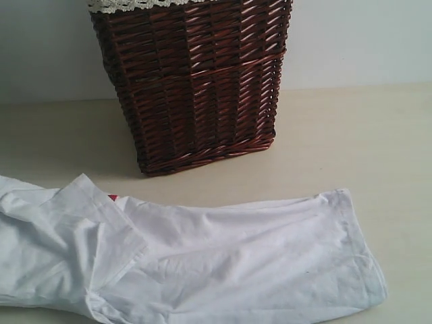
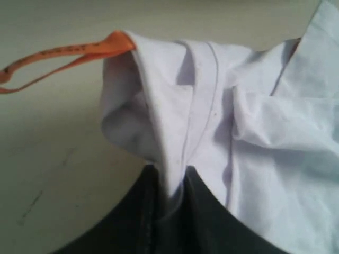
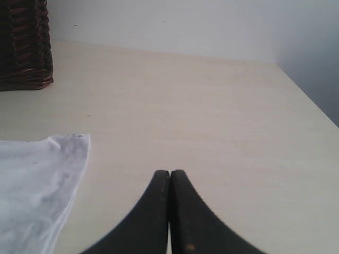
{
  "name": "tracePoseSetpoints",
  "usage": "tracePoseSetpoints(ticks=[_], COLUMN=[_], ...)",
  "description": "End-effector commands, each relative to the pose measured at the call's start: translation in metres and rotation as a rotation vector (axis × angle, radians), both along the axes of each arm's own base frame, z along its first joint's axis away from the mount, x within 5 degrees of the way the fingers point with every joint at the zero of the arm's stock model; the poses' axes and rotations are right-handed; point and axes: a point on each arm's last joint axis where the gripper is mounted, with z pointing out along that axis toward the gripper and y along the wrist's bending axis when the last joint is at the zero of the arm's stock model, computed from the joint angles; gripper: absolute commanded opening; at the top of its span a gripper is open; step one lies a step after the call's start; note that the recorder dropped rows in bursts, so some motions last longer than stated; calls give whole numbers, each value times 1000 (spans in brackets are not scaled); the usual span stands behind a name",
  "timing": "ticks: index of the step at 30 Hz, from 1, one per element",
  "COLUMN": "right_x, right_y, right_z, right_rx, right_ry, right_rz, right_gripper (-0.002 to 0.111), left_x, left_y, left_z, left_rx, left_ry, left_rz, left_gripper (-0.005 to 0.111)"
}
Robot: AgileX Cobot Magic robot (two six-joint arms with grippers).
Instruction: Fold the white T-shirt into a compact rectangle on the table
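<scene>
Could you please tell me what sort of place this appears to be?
Likely an indoor laundry-folding workspace: a white T-shirt lies on a pale beige table, with a dark wicker basket behind it.

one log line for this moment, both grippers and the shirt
white T-shirt: lies rumpled on table before basket | left gripper: shut on its fabric by orange tag | right gripper: shut, empty, over table
</scene>
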Motion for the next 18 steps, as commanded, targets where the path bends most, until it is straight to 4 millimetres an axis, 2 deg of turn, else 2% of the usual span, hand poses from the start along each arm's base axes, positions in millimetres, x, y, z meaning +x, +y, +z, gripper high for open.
tracePoseSetpoints(ticks=[1, 10, 18], right_x=[0, 0, 0], right_y=[0, 0, 0], right_z=[-2, -2, -2], right_rx=[-7, -7, -7], right_ry=[4, 4, 4], right_rz=[2, 2, 2], right_gripper=[0, 0, 0], left_x=[-7, -22, -25], left_y=[22, 54, 58], left_z=[0, 0, 1], left_rx=[26, 63, 43], left_ry=[-4, -10, -8], left_rz=[88, 175, 196], left_gripper=[0, 0, 0])
